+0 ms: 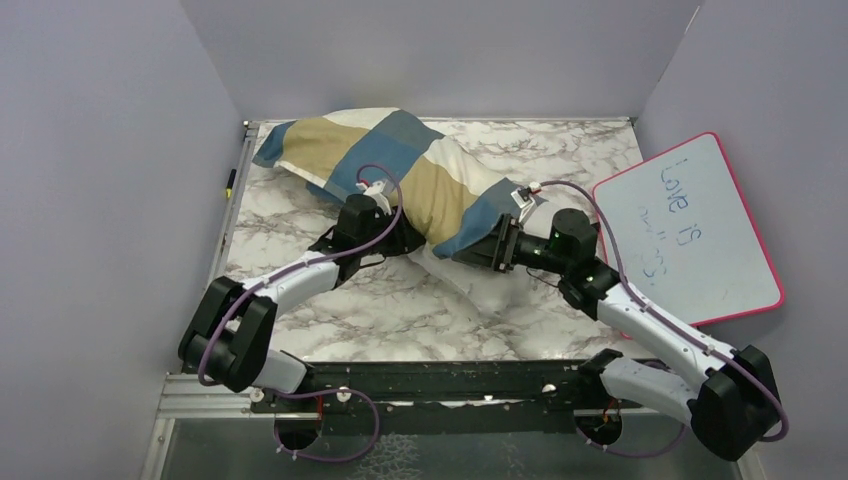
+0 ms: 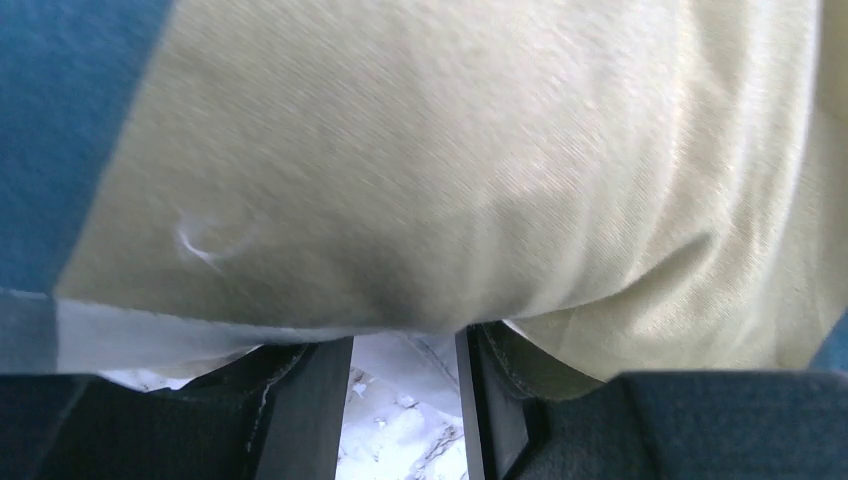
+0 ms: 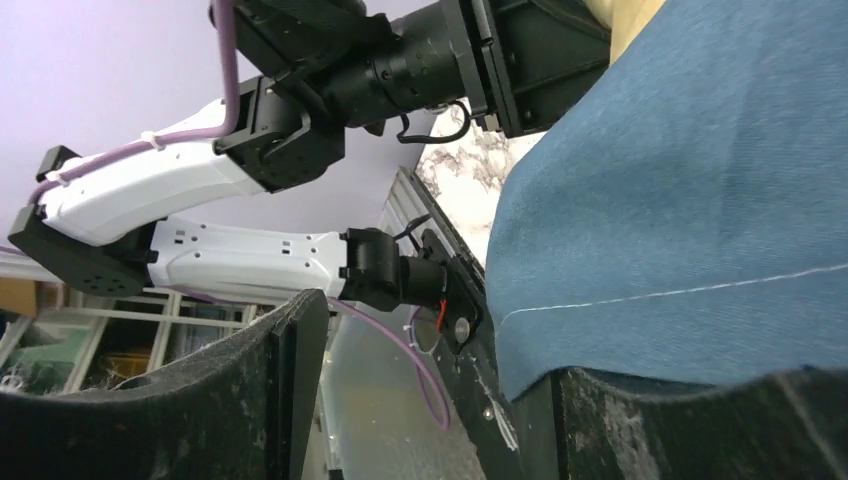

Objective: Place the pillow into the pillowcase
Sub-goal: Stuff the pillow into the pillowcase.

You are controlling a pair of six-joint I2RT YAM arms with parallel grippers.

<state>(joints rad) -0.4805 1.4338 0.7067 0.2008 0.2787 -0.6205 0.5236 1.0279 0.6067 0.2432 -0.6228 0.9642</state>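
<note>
The top camera overlooks the whole table [image 1: 400, 310]; both wrist cameras sit close against the same pillowcase [image 1: 440, 185].

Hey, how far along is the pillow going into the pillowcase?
Mostly done: the pillowcase covers most of the pillow. In hand: left end effector and right end effector are at the case's fabric. Left to do: the white end past the blue hem needs covering.

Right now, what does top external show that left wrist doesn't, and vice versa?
Only top: the whiteboard, the right arm, and the pillow, its bare white end sticking out of the pillowcase. Only left wrist: the tan block's weave up close and a small pucker. Both: the pillowcase and the marble table.
</note>
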